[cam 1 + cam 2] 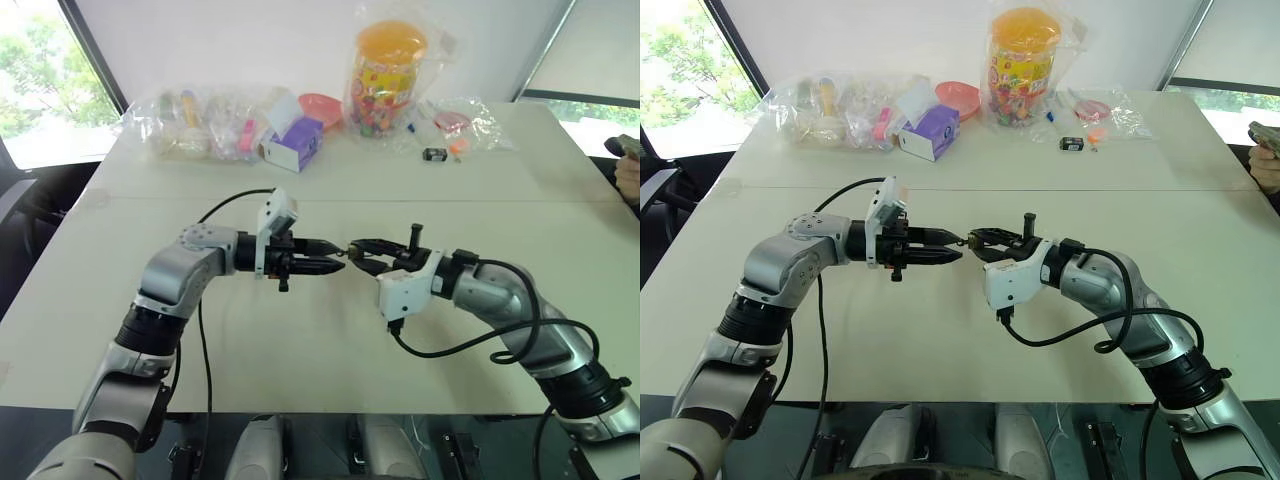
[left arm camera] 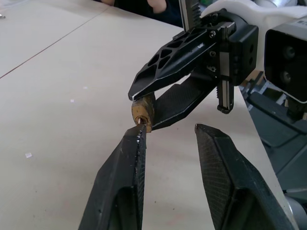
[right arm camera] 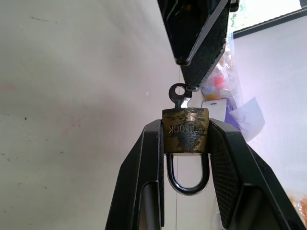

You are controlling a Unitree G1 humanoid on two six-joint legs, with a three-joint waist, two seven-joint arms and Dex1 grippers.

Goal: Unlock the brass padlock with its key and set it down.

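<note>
- The brass padlock [image 3: 186,130] is held above the middle of the table [image 1: 300,340], clamped by its two flat sides between the fingers of the right gripper [image 3: 186,143], with the shackle [image 3: 188,175] pointing back toward the wrist.
- The key [image 3: 181,95] is seated in the keyway at the free end of the lock body; its ring-shaped bow projects toward the left gripper [image 1: 325,257].
- The left gripper meets the right tip to tip. In its own wrist view the fingers are parted, one tip at the key's bow and the other standing clear; in the right wrist view one tip touches the key bow. The bow is judged not yet pinched.
- Step in hand: gripping the key bow so that it can be turned. The two tips are to be closed squarely on the flat faces of the bow, not on its edge, since so little metal is offered.
- The turn is to be made about the key's own axis while the right gripper is kept clamped; any sideways pull risks drawing the key out or twisting the lock in the pads.
- Materials: the lock body is tarnished, blotchy brass with stamped lettering, rectangular and smooth, so slip is judged likely. The shackle is a thin, dark grey U. The finger pads are black with a fine grid texture.
- The table is matte and pale. At its far edge lie clear plastic bags [image 1: 200,125], a purple box [image 1: 292,143] and a jar with a yellow lid [image 1: 388,75].
</note>
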